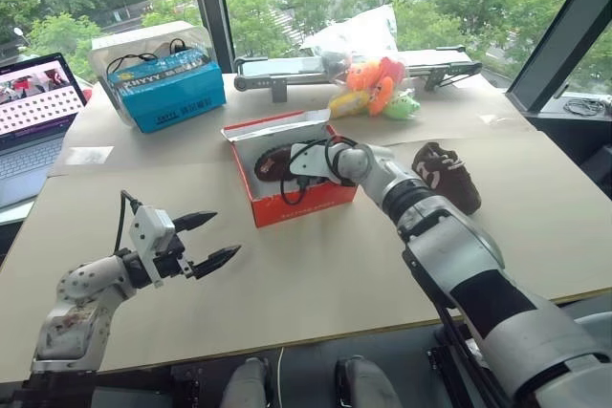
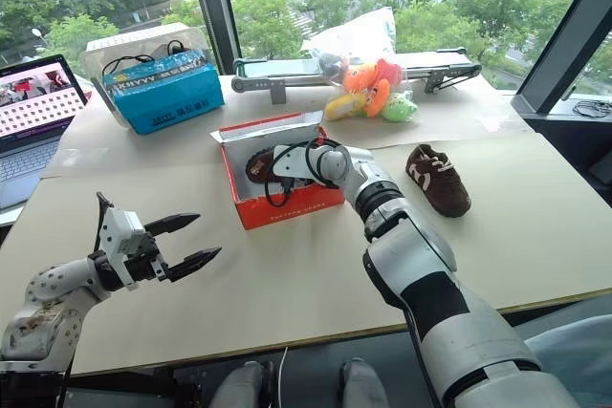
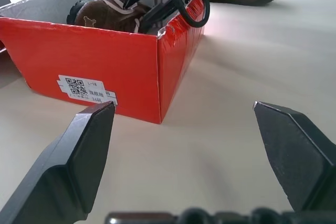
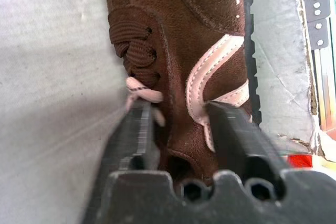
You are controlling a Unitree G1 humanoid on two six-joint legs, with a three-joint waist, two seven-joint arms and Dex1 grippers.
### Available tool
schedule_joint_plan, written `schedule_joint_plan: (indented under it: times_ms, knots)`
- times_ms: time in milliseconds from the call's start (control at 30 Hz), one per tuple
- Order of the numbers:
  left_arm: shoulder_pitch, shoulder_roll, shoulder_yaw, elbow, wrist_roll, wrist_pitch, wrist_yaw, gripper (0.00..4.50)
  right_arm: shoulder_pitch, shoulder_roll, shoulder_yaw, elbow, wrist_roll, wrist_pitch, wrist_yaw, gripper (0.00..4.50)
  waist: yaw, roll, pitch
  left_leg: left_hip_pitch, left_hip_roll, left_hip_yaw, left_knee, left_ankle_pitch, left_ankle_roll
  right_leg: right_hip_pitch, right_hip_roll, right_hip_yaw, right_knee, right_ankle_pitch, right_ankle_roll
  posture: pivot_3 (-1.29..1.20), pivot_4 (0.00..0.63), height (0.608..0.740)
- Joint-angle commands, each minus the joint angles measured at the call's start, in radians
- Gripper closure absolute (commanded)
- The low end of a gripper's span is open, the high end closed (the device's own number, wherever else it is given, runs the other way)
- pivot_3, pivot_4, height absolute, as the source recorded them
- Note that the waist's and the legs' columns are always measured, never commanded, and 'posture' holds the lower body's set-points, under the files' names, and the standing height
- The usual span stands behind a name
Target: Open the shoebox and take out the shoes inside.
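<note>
Nearest you, the left end effector (image 1: pixel 203 240) hangs just above the desk (image 1: pixel 316 274) with its two black fingers spread wide and nothing between them, aimed at the near left corner of the shoebox (image 1: pixel 287 205).

That shoebox sits mid-desk with its lid folded back toward the far side. One shoe in the box (image 4: pixel 189 40) lies inside, and your right end effector (image 4: pixel 178 129) has reached in from the right; the wrist view shows its fingers pressed on either side of the shoe's upper by the pink-white stripe, beside the lace. The second shoe (image 2: pixel 437 179) already rests on the desk to the right of the box, well apart from it.

Your risks start at that grip. It takes only the soft suede edge, so the upper could fold and the shoe slip back as you lift. A lace end lies against one finger and might snag. The box is light and nothing holds it down: if the shoe's sole drags on the wall, the whole box could lift or slide toward the blue box (image 1: pixel 164 88) at the far left. The cable loop (image 3: pixel 191 9) near the right wrist hangs over the box rim and could catch on it.
</note>
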Motion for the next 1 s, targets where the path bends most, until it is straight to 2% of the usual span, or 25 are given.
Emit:
schedule_joint_plan:
  times_ms: [33, 67, 433, 767, 1000]
  knots:
    - [-0.002, 0.019, 0.029, -0.043, -0.018, 0.0, 0.004, 0.0, 0.017, 0.005, -0.007, 0.013, -0.002, 0.015, 0.008, 4.24, 0.0, 0.0, 0.0, 0.0, 0.0, 0.0, 0.0, 0.0, 0.0, 0.0, 0.0, 0.0, 0.0, 0.0, 0.0, 0.0, 0.15, 0.74]
    - [-0.003, 0.02, 0.029, -0.042, -0.018, 0.0, 0.004, 0.0, 0.018, 0.005, -0.01, 0.013, 0.0, 0.016, 0.006, 4.47, 0.0, 0.0, 0.0, 0.0, 0.0, 0.0, 0.0, 0.0, 0.0, 0.0, 0.0, 0.0, 0.0, 0.0, 0.0, 0.0, 0.15, 0.74]
    - [-0.009, 0.03, 0.023, -0.033, -0.021, 0.0, 0.003, 0.0, 0.001, 0.0, -0.03, 0.004, 0.003, 0.013, -0.009, 4.47, -0.001, 0.0, 0.0, 0.0, 0.0, 0.0, 0.0, 0.0, 0.0, 0.0, 0.0, 0.0, 0.0, 0.0, 0.0, 0.0, 0.15, 0.74]
    - [-0.028, 0.019, 0.001, -0.014, -0.011, -0.008, 0.0, 0.0, -0.096, -0.065, -0.098, -0.103, 0.077, -0.024, 0.172, 4.47, -0.001, 0.0, 0.0, -0.001, 0.0, 0.0, 0.0, 0.0, 0.0, -0.001, 0.0, 0.0, -0.001, 0.0, 0.0, 0.0, 0.15, 0.74]
    - [-0.053, 0.016, -0.013, 0.007, -0.005, -0.01, -0.01, 0.0, -0.082, -0.111, -0.126, -0.255, 0.128, 0.009, 0.263, 4.47, -0.004, 0.0, 0.0, -0.002, 0.0, 0.0, 0.0, 0.0, 0.0, -0.002, 0.0, 0.0, -0.001, 0.0, 0.0, 0.0, 0.15, 0.74]
